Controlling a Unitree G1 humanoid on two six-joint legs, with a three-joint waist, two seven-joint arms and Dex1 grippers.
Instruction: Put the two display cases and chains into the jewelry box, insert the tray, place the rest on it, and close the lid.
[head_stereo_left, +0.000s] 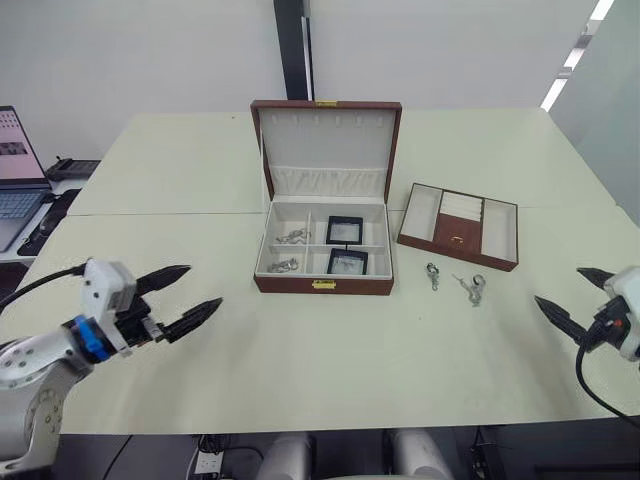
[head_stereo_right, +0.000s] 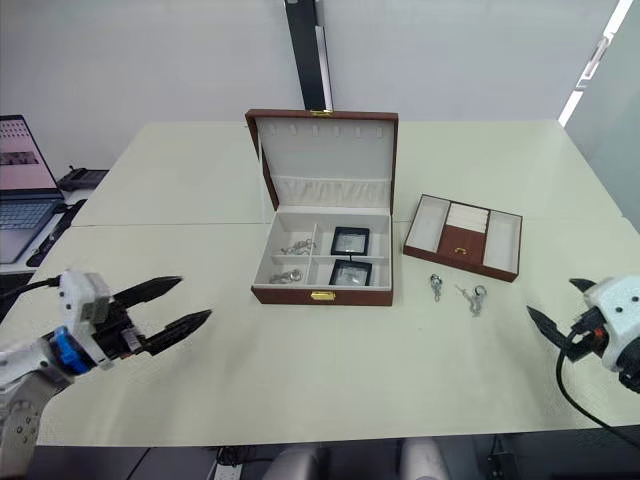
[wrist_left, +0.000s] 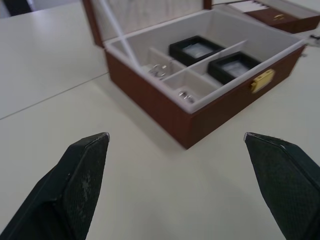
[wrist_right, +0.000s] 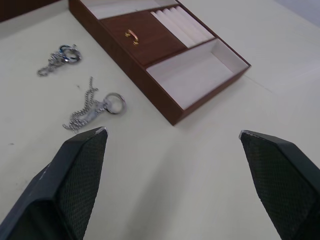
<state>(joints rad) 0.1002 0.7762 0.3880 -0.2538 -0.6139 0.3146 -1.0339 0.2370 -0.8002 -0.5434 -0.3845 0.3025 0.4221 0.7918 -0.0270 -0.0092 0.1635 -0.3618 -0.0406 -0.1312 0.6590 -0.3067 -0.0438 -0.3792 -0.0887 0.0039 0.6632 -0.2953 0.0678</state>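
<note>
Box (head_stereo_left: 324, 230) sits open on the table (head_stereo_left: 180, 170), lid up, and we see it ahead of our left claw (head_stereo_left: 192, 292) and off to that claw's right. Left claw hovers over bare tabletop, fingers spread wide, nothing held. In the left wrist view the box's front corner lies just beyond the fingertips, brass latch (wrist_left: 262, 80) facing us.

Inside the box we count four compartments. Two black display cases (head_stereo_left: 345, 230) fill the two on the side away from the left claw, one behind the other. Two chains (head_stereo_left: 293, 237) lie in the two compartments nearer that claw, one each.

Tray (head_stereo_left: 459, 225) rests on the table just beside the box, on the far side from the left claw, not inserted. It sits ahead of our right claw (head_stereo_left: 566, 298) and to that claw's left, well apart from it. Right claw is also wide open and empty, low over the table.

Two loose chains with rings lie on the table between the tray and the right claw: one (wrist_right: 95, 109) nearer the right claw's fingertips, the other (wrist_right: 59, 59) further off toward the box. Neither touches the tray or the claw.

Laptop (head_stereo_left: 18, 175) stands on a side table, beyond the left claw on its outer side.
</note>
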